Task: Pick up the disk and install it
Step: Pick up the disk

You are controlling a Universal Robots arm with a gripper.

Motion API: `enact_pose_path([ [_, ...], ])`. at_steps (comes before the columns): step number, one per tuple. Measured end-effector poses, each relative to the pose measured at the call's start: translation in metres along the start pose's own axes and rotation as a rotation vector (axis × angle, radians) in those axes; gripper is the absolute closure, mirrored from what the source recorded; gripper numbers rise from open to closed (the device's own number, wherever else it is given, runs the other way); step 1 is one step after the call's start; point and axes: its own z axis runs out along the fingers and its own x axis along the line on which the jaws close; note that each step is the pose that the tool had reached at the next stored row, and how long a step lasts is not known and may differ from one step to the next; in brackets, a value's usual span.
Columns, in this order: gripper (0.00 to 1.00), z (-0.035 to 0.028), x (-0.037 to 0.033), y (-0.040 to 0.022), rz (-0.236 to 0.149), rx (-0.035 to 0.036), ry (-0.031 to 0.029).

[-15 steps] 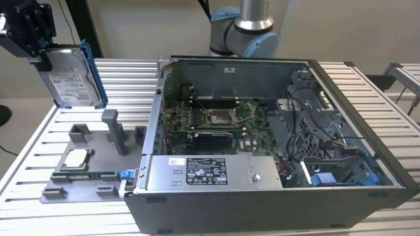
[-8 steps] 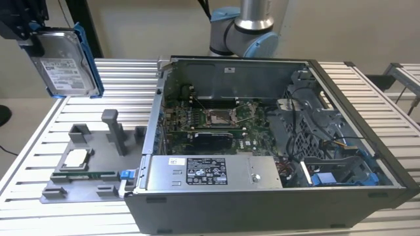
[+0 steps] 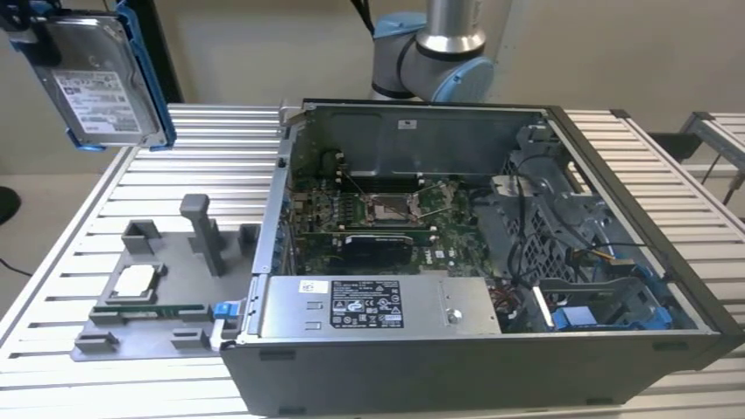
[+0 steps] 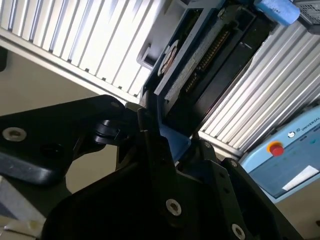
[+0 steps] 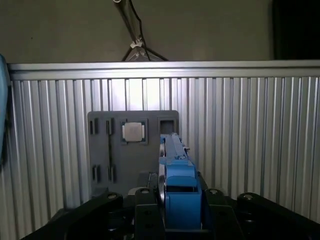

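Note:
The disk, a silver-grey drive with a white label in a bright blue carrier, hangs upright high above the table's far corner at the exterior view's left. My gripper holds it from above at that frame's upper corner. In the first wrist view the blue carrier stands edge-on between my black fingers, with my gripper shut on it. The second wrist view shows the disk's underside reaching away from my gripper.
An open computer case lies on the slatted aluminium table, with motherboard, grey power supply box and a blue-trimmed drive bay. A grey fixture holding a small square chip sits beside the case.

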Motion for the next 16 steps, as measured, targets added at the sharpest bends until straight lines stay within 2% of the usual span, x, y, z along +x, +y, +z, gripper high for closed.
enact_pose_path([
  [4, 1.0, -0.0179, -0.0003, -0.0002, 0.0, -0.0003, 0.0002],
  [6, 1.0, -0.0237, -0.0004, -0.0002, 0.0, -0.0001, 0.0001],
  [12, 1.0, -0.0244, -0.0004, -0.0004, 0.0, 0.0, 0.0],
  [16, 1.0, -0.0243, -0.0006, -0.0074, 0.0, -0.0001, 0.0],
])
